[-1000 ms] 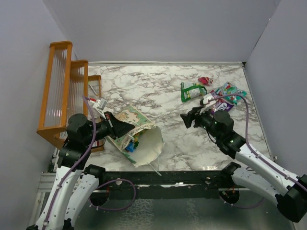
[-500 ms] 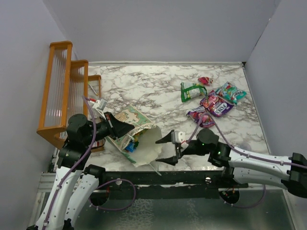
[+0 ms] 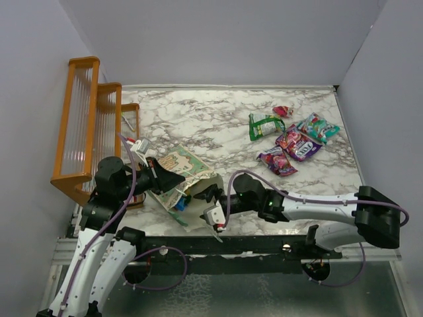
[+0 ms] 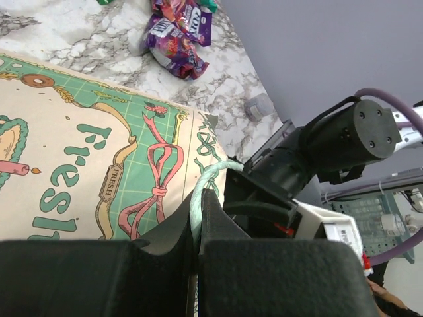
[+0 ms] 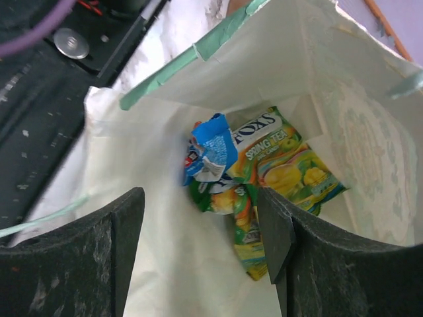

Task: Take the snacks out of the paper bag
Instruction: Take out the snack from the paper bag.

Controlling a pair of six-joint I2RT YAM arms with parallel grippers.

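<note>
Where walls [image 3: 218, 39] enclose it, marble table [image 3: 198, 119] bears snacks [image 3: 297, 144].

Right hand [image 3: 205, 198] at paper bag [image 3: 187, 164] mouth

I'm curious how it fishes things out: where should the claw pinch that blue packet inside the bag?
Grip the blue packet by its crumpled upper end, coming straight in through the open mouth of the paper bag. That end sticks up toward the open right gripper, over the green-yellow packet, so the fingers can probably straddle it.
</note>
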